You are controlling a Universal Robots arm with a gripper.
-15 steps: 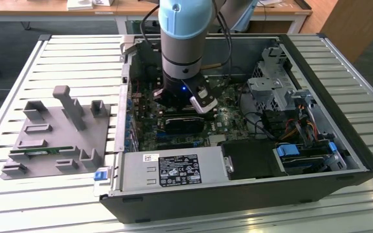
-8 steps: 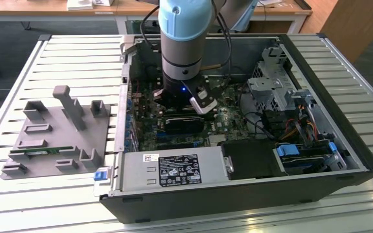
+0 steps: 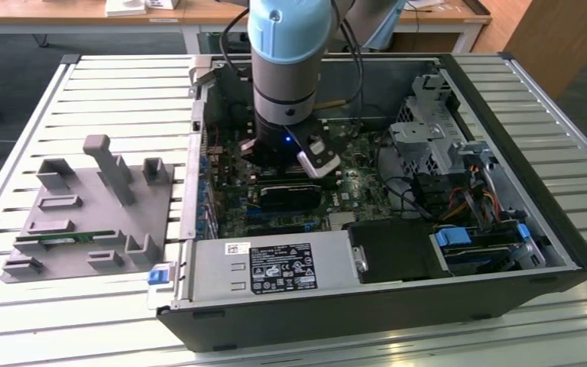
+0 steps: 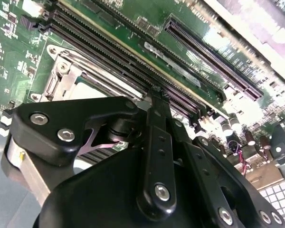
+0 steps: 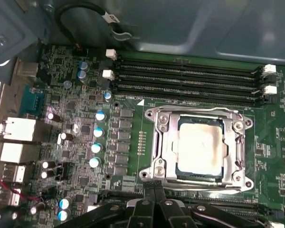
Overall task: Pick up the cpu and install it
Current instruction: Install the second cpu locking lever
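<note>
First wrist view: cpu (image 5: 201,147) sits in its socket (image 5: 156,156) — closed, empty gripper (image 5: 154,186) just beside it.

Above the socket: my gripper (image 5: 154,190) hung with fingertips together just off the socket frame (image 5: 199,148), the cpu (image 5: 201,146) lying uncovered inside it, nothing over its metal top.
Beside the socket: four memory slots (image 5: 190,80) ran close along one edge, their white latches (image 5: 270,69) standing proud at the ends.
Other flank: capacitors (image 5: 99,132) and heat-spreading blocks crowded the board.
Case interior: in the exterior view my arm (image 3: 285,76) dropped straight through the open side of the computer case (image 3: 538,229); the drive cage (image 3: 431,130) and loose cables (image 3: 416,195) hemmed the exterior view's right, the power supply (image 3: 273,267) the near side.
</note>
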